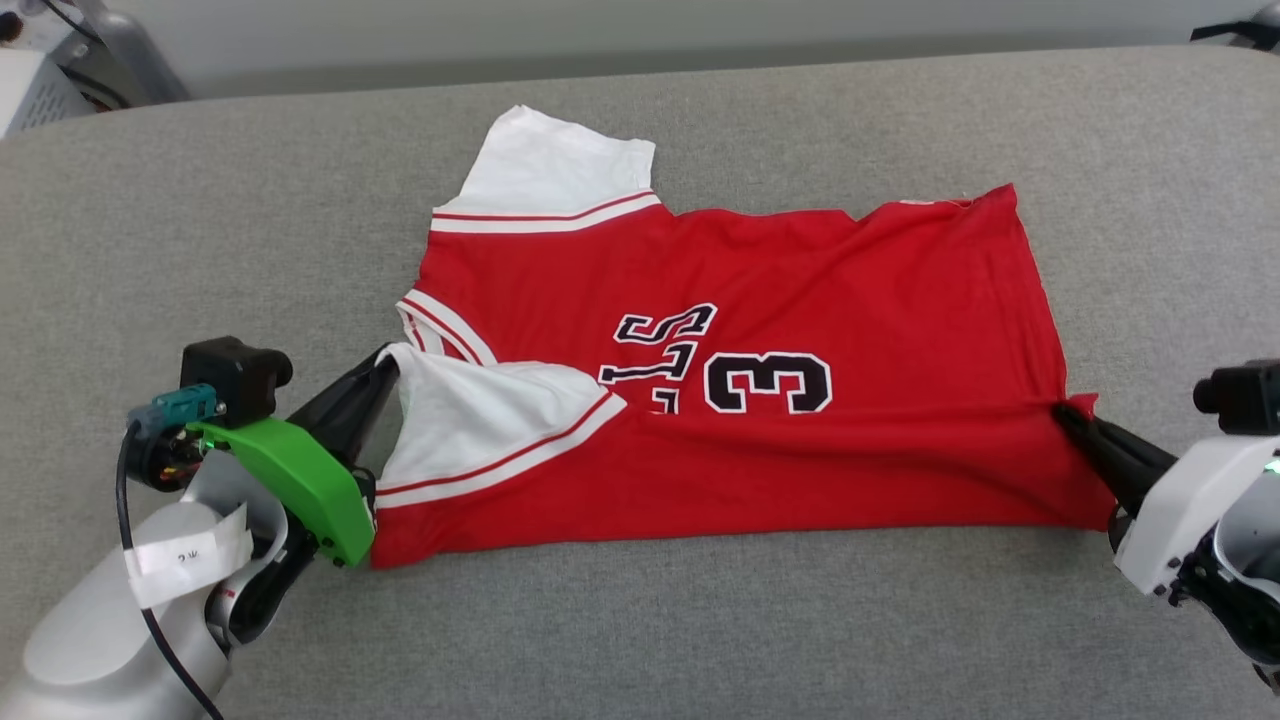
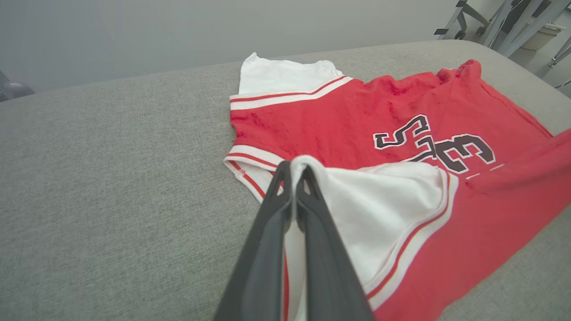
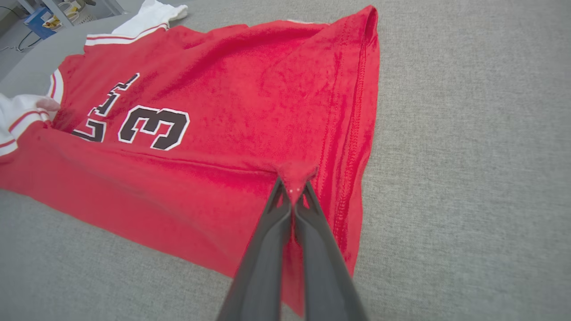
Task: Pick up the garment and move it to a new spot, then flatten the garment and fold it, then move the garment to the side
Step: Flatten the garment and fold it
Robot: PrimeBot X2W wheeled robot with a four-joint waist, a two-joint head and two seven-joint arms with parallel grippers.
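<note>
The garment, a red jersey T-shirt with white sleeves and a black "3", lies on the grey surface with its near side folded over toward the middle. My left gripper is shut on the white near sleeve, pinching its edge between the dark fingers. My right gripper is shut on the red hem corner at the garment's right side. The far white sleeve lies spread at the back. The folded flap covers part of the chest letters.
A wide grey fabric-covered table extends all around the garment. Its far edge meets a pale wall; grey equipment stands at the back left. Metal frame legs stand beyond the table in the left wrist view.
</note>
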